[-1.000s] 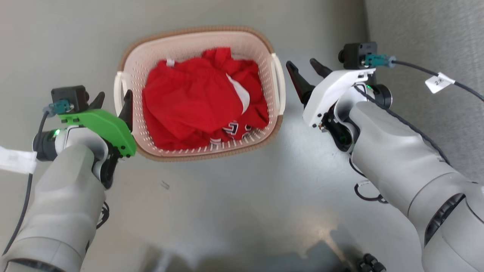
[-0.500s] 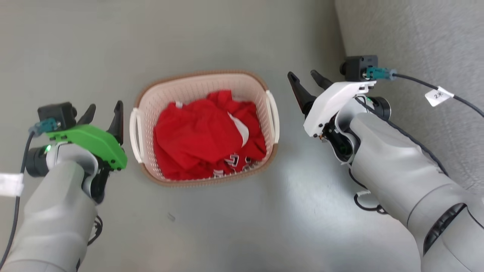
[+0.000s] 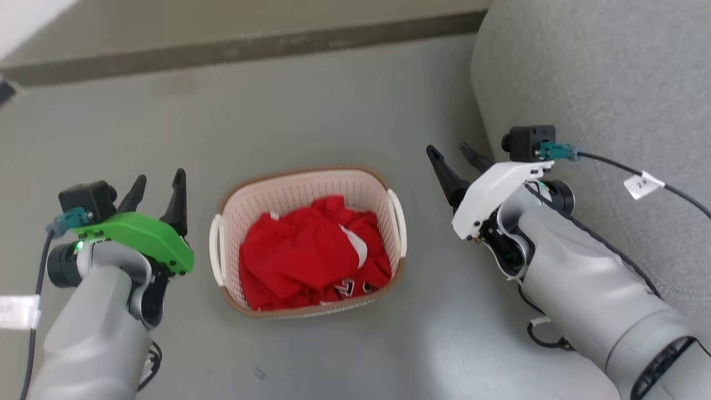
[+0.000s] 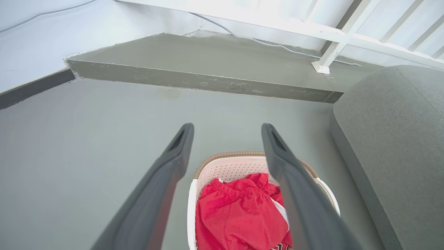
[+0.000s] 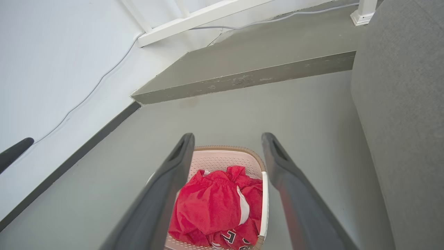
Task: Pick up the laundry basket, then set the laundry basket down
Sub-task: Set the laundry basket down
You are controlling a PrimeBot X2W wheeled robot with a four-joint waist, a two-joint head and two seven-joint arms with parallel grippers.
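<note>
Left hand (image 3: 159, 179) open, fingers spread, gripping nothing. Right hand (image 3: 447, 149) likewise wide and empty. Between them, apart from both, the laundry basket (image 3: 311, 186) sits on the grey floor (image 3: 333, 111), red clothing (image 3: 300, 255) heaped inside, grey sofa (image 3: 583, 83) beside the right arm.

Fingers of right gripper (image 5: 227, 139) spread, empty. Beyond: laundry basket (image 5: 225, 159) on grey floor (image 5: 86, 201), red garment (image 5: 208, 208) inside. At left edge, dark tip (image 5: 15, 149), possibly other gripper's.
</note>
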